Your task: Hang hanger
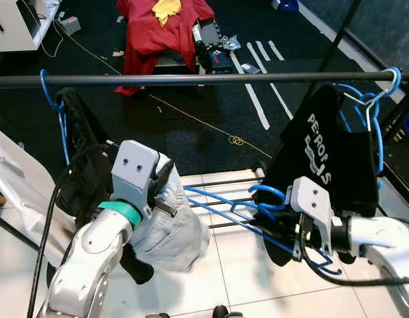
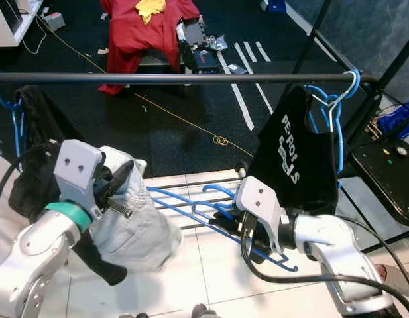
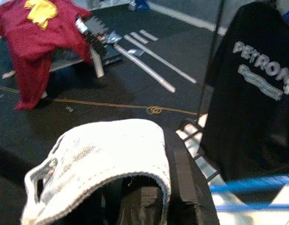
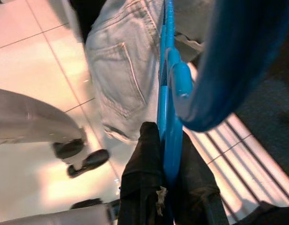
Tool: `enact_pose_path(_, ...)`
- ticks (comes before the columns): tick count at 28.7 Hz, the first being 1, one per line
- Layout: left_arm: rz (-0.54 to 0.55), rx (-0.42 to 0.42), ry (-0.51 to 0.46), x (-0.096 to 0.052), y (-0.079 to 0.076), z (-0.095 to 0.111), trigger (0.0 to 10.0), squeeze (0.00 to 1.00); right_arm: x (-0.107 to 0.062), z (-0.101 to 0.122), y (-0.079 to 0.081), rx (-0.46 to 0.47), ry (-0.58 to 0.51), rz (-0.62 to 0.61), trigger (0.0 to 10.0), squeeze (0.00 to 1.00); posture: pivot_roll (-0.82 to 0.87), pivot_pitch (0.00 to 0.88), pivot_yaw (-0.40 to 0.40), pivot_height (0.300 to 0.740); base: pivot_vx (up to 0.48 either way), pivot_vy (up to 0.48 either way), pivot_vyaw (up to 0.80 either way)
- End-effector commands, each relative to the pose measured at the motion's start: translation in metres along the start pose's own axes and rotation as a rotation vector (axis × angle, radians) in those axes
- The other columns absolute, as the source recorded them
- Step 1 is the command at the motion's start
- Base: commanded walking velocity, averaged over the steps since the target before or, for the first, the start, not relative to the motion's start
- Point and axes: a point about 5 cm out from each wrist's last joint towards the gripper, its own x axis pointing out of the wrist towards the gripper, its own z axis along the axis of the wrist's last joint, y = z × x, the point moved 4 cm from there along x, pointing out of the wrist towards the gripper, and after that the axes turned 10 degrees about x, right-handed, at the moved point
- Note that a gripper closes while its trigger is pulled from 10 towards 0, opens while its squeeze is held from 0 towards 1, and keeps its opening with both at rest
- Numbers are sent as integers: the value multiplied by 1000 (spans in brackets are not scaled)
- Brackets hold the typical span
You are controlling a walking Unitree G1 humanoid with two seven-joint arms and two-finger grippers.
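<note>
The right claw (image 4: 165, 154) is clamped on the blue hanger (image 1: 224, 211), held low below the rail (image 1: 191, 79). The left claw (image 1: 166, 177) is pinched on light denim shorts (image 1: 171, 228) at the hanger's other end.

Floor ahead: I see a dark carpet (image 1: 191, 126) past the rail, white tiles (image 1: 257, 291) nearer me.
Red cloth (image 1: 158, 30): draped over something low at the far side, a yellow piece (image 1: 168, 8) on top.
White strips (image 1: 254, 93): lying flat on the carpet.
Yellow cord (image 1: 191, 116): I see it running across the carpet to a small coil (image 1: 236, 140).
</note>
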Motion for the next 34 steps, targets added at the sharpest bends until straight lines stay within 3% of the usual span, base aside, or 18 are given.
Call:
enact_pose_path(1,3,29,-18,4,-2,1,10000,0,-5,2,7,-1,-5,10,10000,0,-78,178,22,740,0,0,0)
enact_pose_path(8,-44,42,-13,9,-10,-5,10000,0,-17,6,8,-13,-5,-41,10000,0,-103,181,40,740,0,0,0)
enact_pose_path(11,-110,107,-16,-2,-13,-12,10000,0,-37,7,-10,-14,10,-139,10000,0,-115,186,47,740,0,0,0)
enact_pose_path(16,-136,130,-22,-9,-12,-13,10000,0,-46,6,-17,-12,25,-178,10000,0,-116,187,47,740,0,0,0)
enact_pose_path(17,-188,159,-42,-21,-9,-10,10000,0,-59,1,-27,7,41,-223,10000,0,-107,189,39,740,0,0,0)
enact_pose_path(18,-188,159,-42,-21,-9,-10,10000,0,-59,1,-27,7,41,-223,10000,0,-107,189,39,740,0,0,0)
enact_pose_path(19,-242,209,-71,-33,-8,-6,10000,0,-68,-1,-35,36,35,-259,10000,0,-98,188,35,740,0,0,0)
enact_pose_path(20,-242,209,-71,-33,-8,-6,10000,0,-68,-1,-35,36,35,-259,10000,0,-98,188,35,740,0,0,0)
enact_pose_path(21,-298,279,-94,-42,-11,-3,10000,0,-72,0,-41,67,8,-281,10000,0,-85,187,29,740,0,0,0)
enact_pose_path(23,-348,340,-118,-48,-17,-1,10000,0,-72,5,-45,98,-37,-284,10000,0,-81,186,29,740,0,0,0)
enact_pose_path(24,-348,340,-118,-48,-17,-1,10000,0,-72,5,-45,98,-37,-284,10000,0,-81,186,29,740,0,0,0)
enact_pose_path(25,-385,433,-148,-50,-25,0,10000,0,-69,12,-46,124,-88,-269,10000,0,-73,183,26,740,0,0,0)
enact_pose_path(26,-385,433,-148,-50,-25,0,10000,0,-69,12,-46,124,-88,-269,10000,0,-73,183,26,740,0,0,0)
enact_pose_path(28,-433,640,-225,-51,-39,1,10000,0,-62,25,-48,177,-175,-229,10000,0,-70,182,26,740,0,0,0)
enact_pose_path(30,-433,640,-225,-51,-39,1,10000,0,-62,25,-48,177,-175,-229,10000,0,-70,182,26,740,0,0,0)
enact_pose_path(31,-447,712,-258,-52,-43,0,10000,0,-60,28,-48,195,-197,-213,10000,0,-71,183,27,740,0,0,0)
enact_pose_path(33,-447,712,-258,-52,-43,0,10000,0,-60,28,-48,195,-197,-213,10000,0,-71,183,27,740,0,0,0)
enact_pose_path(34,-449,782,-290,-53,-45,0,10000,0,-58,30,-47,212,-210,-191,10000,0,-76,183,33,740,0,0,0)
